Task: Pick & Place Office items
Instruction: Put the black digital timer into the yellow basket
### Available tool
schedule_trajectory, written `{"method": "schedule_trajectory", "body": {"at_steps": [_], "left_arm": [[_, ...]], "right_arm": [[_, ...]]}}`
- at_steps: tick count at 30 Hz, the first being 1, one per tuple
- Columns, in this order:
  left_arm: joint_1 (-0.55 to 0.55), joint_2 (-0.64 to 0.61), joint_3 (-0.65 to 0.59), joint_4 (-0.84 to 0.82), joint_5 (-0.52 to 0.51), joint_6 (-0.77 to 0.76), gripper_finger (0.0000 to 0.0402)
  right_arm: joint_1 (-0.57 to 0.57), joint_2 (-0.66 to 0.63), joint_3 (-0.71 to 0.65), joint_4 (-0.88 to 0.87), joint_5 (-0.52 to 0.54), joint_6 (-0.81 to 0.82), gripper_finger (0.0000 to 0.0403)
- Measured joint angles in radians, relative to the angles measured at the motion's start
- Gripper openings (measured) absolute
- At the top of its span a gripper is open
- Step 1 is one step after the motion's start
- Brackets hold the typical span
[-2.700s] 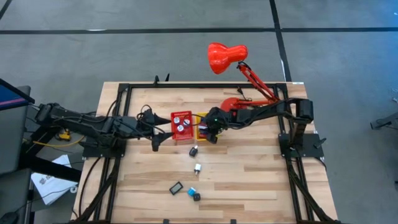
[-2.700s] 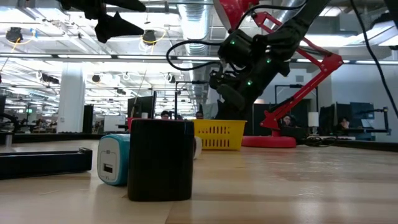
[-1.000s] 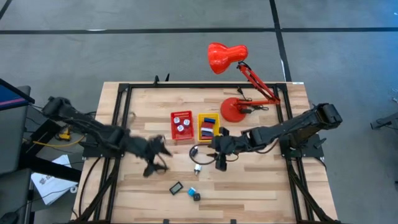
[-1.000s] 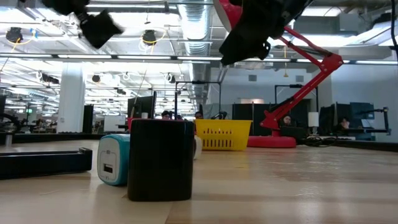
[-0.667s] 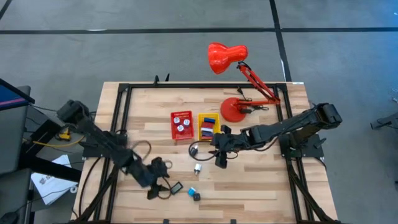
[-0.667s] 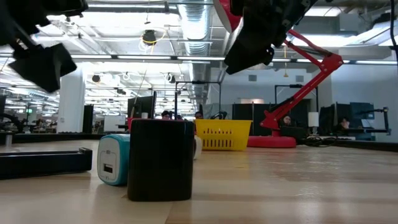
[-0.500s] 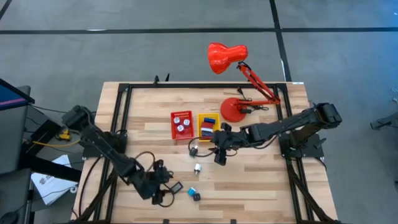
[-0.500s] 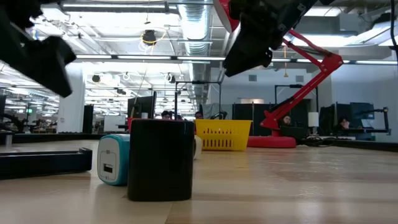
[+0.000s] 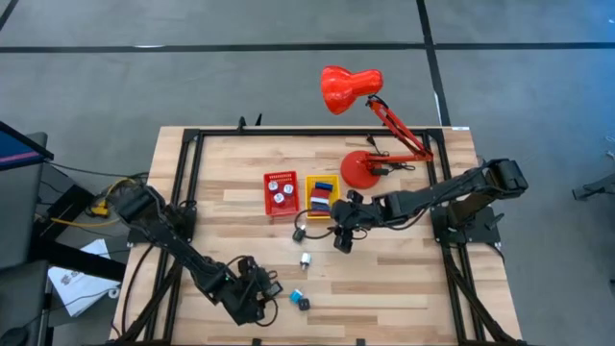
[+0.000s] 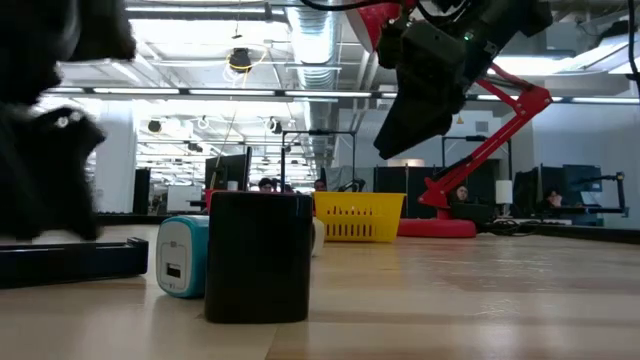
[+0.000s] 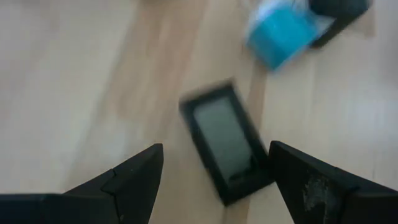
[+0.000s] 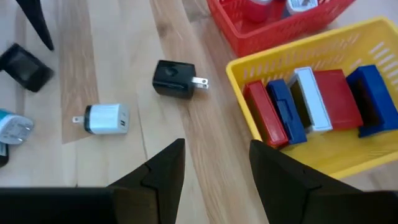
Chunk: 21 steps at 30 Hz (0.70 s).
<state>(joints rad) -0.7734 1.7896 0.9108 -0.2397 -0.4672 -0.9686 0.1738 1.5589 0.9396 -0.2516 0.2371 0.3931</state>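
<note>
My left gripper [image 11: 214, 149] is open, low over the table's near left part. Its fingers stand on either side of a flat black piece with a grey face [image 11: 227, 149], which lies on the wood. A light blue charger [image 11: 283, 31] and a black cube [image 10: 260, 255] lie just beyond it. My right gripper [image 12: 216, 144] is open and empty, hovering at the table's middle beside the yellow bin [image 12: 348, 155]. A black plug charger [image 12: 174, 78] and a white charger [image 12: 106, 118] lie on the table ahead of it. Red, blue and white pieces [image 12: 311, 99] stand in the yellow bin.
A red bin [image 9: 280, 192] holding white pieces sits left of the yellow bin [image 9: 319, 195]. The red desk lamp [image 9: 365, 168] stands on its round base behind them. A black frame [image 9: 183, 192] runs round the table. Bare wood lies along the near right part.
My left arm has swung from the table's left middle toward the near edge and dropped low, bringing its open gripper over the flat black piece. My right gripper has drifted slightly toward the near edge, away from the yellow bin. No piece has moved.
</note>
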Motion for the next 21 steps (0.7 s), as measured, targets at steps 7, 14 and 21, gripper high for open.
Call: {"method": "schedule_trajectory", "body": {"at_steps": [7, 14, 21], "left_arm": [[-0.009, 0.021, 0.003, -0.03, 0.047, -0.031, 0.0286], [0.017, 0.01, 0.001, -0.078, 0.035, 0.064, 0.0263], [0.019, 0.012, -0.001, -0.033, -0.022, 0.465, 0.0235]], "right_arm": [[-0.001, 0.0, -0.013, 0.007, 0.0, 0.0, 0.0173], [-0.008, 0.0, -0.013, 0.03, 0.0, 0.0, 0.0173], [-0.02, 0.0, -0.013, 0.055, 0.0, 0.0, 0.0173]]}}
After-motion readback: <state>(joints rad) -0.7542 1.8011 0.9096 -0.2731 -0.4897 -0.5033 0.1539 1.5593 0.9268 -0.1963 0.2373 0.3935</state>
